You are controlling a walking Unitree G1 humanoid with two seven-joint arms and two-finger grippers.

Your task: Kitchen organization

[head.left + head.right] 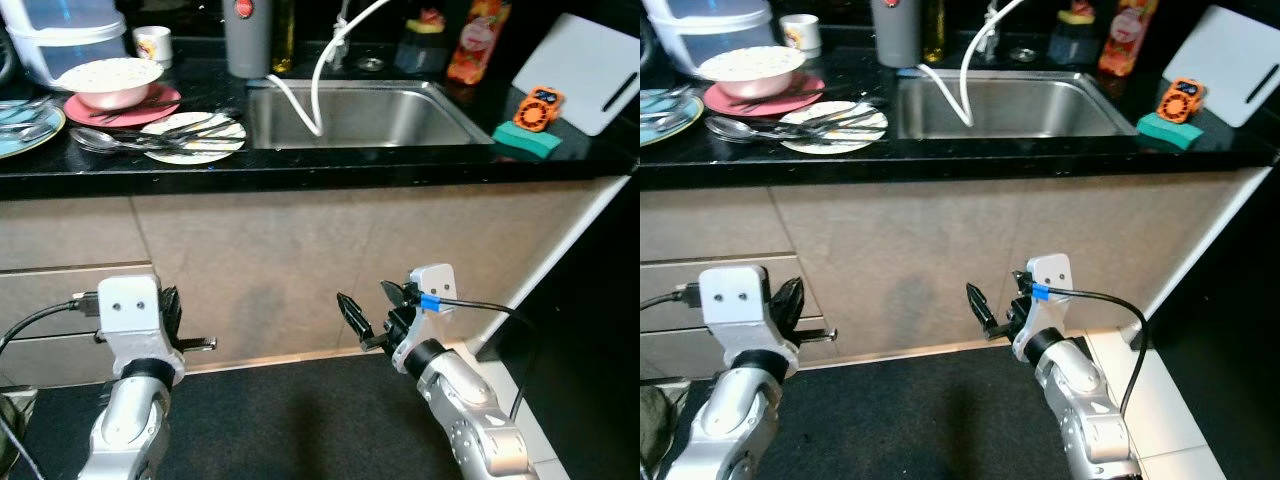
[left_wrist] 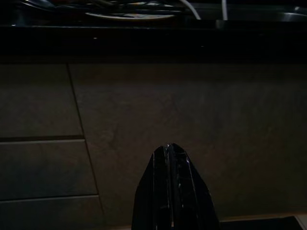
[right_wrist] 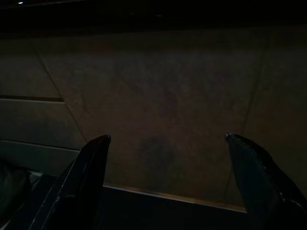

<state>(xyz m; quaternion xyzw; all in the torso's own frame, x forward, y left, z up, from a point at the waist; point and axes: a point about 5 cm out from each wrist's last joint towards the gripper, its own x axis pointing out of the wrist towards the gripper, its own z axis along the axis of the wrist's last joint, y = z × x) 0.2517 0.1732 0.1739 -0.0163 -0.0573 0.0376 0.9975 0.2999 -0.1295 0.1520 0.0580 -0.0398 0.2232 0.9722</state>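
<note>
The mess I'm here for sits on the far left of the black stone countertop [image 1: 330, 170]: a speckled white bowl [image 1: 108, 80] resting on a pink plate [image 1: 160, 100], a patterned white plate [image 1: 205, 140] just right of it with spoons and forks [image 1: 120, 140] lying across it, and a pale blue plate [image 1: 35, 128] at the very left edge. Right of those is the stainless steel sink [image 1: 360, 115] with a white hose [image 1: 320, 70] curling into it, and past the sink a teal sponge [image 1: 527, 141] with an orange timer-like gadget [image 1: 538, 108] beside it, by a white cutting board [image 1: 585, 70].

I judge we're at the approach step; nothing is in hand yet. My left gripper [image 1: 175, 320] hangs low in front of the beige cabinet front [image 1: 330, 270], well below the counter, fingers pressed together in the left wrist view. My right gripper [image 1: 375, 315] is equally low, under the sink, fingers spread wide and empty.

Next move, as I read it: raise an arm above the counter edge and reach left toward the dishes, most likely the cutlery or the bowl first. The left arm is nearer that stack, and its fingers need to part before any grasp.
</note>
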